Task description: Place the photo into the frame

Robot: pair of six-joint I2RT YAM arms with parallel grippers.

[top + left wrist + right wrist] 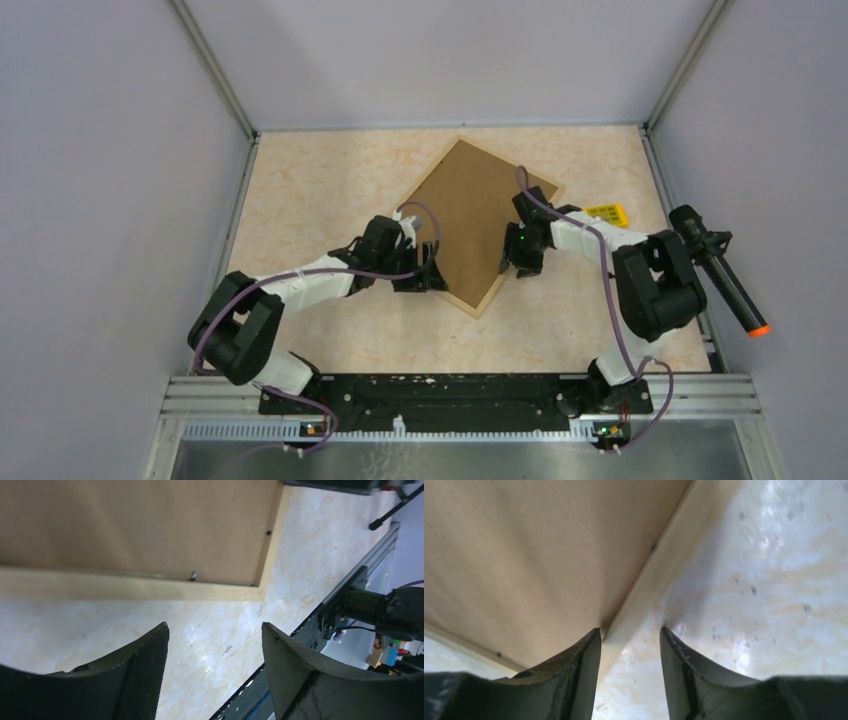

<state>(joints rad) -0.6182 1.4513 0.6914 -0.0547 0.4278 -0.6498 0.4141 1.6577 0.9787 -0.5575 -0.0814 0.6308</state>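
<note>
Frame (470, 215) lies back-up mid-tabletop (320, 180), photo unseen, maybe inside, with left gripper (215, 630) jaws released by the near-left rail and right gripper (630, 632) jaws straddling the right rail, pinch unclear; flipping it needs firm rail holds.

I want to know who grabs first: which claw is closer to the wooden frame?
Right. The right claw straddles the frame's rim at its right edge; the left claw sits off its near-left edge, bare table between.

Lab cell (grey walls (100, 150), aluminium rail (720, 392)).
</note>
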